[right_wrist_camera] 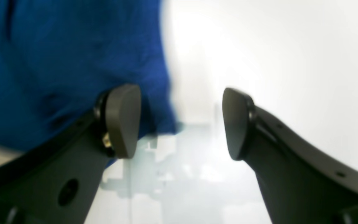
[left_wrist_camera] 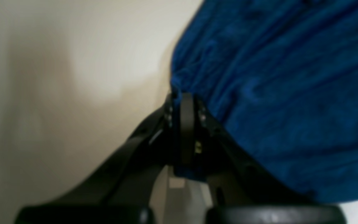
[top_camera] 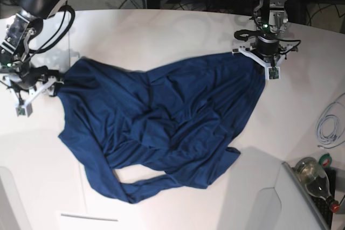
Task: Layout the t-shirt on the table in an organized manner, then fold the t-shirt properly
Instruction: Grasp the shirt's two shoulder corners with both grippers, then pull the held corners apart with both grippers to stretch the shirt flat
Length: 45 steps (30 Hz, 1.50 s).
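We note the t-shirt (top_camera: 161,127) spread but wrinkled on the table (top_camera: 161,30), unfolded; left gripper (left_wrist_camera: 183,102) pinches its edge, right gripper (right_wrist_camera: 181,123) gapes empty.

No readable text, label, brand, number or sign anywhere; wrist views too blurred for lettering.

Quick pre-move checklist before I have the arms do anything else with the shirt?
1. Left tool shut on the t-shirt edge: ok.
2. Right tool open, nothing between its pads: ok.
3. Cloth off the right tool: cannot tell, fabric lies behind one pad.
4. T-shirt flat on the table: not ok, heavily wrinkled, lower part bunched.
5. Shirt clear of the cable and bottle: ok.
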### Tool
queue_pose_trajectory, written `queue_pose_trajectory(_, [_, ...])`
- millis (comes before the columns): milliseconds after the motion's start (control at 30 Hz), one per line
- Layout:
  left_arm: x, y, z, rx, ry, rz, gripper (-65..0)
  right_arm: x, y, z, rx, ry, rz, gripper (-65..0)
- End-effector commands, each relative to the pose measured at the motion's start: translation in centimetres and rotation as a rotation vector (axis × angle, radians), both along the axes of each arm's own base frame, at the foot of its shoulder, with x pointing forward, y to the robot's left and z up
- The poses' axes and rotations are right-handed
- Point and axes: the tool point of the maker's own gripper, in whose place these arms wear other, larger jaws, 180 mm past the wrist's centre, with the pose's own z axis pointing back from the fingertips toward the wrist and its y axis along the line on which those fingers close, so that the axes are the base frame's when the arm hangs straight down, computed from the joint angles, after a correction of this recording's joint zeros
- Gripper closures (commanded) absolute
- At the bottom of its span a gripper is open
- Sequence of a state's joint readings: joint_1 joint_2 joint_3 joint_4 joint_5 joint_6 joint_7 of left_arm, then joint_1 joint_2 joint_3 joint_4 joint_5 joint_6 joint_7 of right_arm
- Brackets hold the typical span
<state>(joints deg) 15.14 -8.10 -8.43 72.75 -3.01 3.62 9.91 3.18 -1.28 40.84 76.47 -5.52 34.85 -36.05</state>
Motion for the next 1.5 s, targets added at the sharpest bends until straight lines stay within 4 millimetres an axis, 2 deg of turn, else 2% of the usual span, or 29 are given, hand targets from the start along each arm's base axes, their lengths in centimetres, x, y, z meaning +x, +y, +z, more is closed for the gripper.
queue_pose_trajectory(0, [-0.3,0.2,0.2,0.009,0.001,-0.009,0.0,1.0,-0.3,0.4,0.012,-0.033,-0.011,-38.0])
queue_pose_trajectory(100, [-0.4,-0.2,0.2,0.008,0.002,-0.019,0.0,0.6,-0.6,-0.3,0.022,-0.013,-0.014,-37.8])
queue_pose_trajectory(200, [-0.6,-0.4,0.1,0.002,0.005,-0.02,0.0,-0.7,0.6,-0.7,0.062,0.024,0.051,-37.7])
queue_pose_trajectory(300, [-0.7,-0.4,0.0,0.002,0.009,-0.019,0.0,-2.0,0.8,-0.7,0.082,0.07,0.057,-37.7])
queue_pose_trajectory(433, [-1.2,-0.4,-0.2,0.002,0.017,-0.02,0.0,-2.2,0.7,0.1,0.081,0.043,0.058,-37.7])
queue_pose_trajectory(600, [-1.3,-0.4,-0.3,0.002,0.02,-0.02,0.0,-2.5,1.4,-1.1,0.116,0.074,0.058,-37.7])
queue_pose_trajectory(700, [-1.4,-0.4,-0.3,0.002,0.022,-0.02,0.0,-2.6,1.4,-0.1,0.083,0.056,0.077,-37.7])
queue_pose_trajectory(833, [-1.4,-0.4,-0.3,0.002,0.022,-0.018,0.0,-1.9,2.3,2.5,0.043,-0.022,0.084,-38.0])
queue_pose_trajectory(900, [-1.4,-0.4,-0.3,0.002,0.022,-0.018,0.0,-1.6,2.6,2.5,0.049,-0.026,0.086,-38.0])
queue_pose_trajectory(1067, [-1.4,-0.4,-0.3,0.002,0.022,-0.018,0.0,-1.6,4.1,-0.8,0.15,0.047,0.086,-37.8])
queue_pose_trajectory(1167, [-1.4,-0.4,-0.3,0.002,0.022,-0.018,0.0,-1.7,3.5,-1.7,0.16,0.079,0.087,-37.5])
queue_pose_trajectory(1233, [-1.4,-0.3,-0.3,0.003,0.021,-0.015,0.0,-1.8,3.8,-2.3,0.18,0.096,0.087,-31.7])
queue_pose_trajectory(1333, [-1.3,-0.1,-0.1,0.005,0.017,-0.01,0.0,-2.1,3.5,-2.3,0.175,0.11,0.081,-0.9])
queue_pose_trajectory(1367, [-1.0,-0.1,0.3,0.005,0.003,-0.013,0.0,-2.3,3.1,-1.9,0.156,0.116,0.082,0.0])
queue_pose_trajectory(1400, [-1.1,-0.2,0.7,0.006,-0.006,-0.015,0.0,-2.8,2.4,-1.2,0.122,0.13,0.085,-2.1])
queue_pose_trajectory(1433, [-1.1,-0.4,1.5,0.009,-0.025,-0.023,0.0,-3.3,1.4,0.0,0.072,0.138,0.087,-3.8])
queue_pose_trajectory(1467, [-0.8,-0.6,2.6,0.013,-0.053,-0.033,0.0,-3.8,0.5,1.2,0.022,0.143,0.087,-2.1])
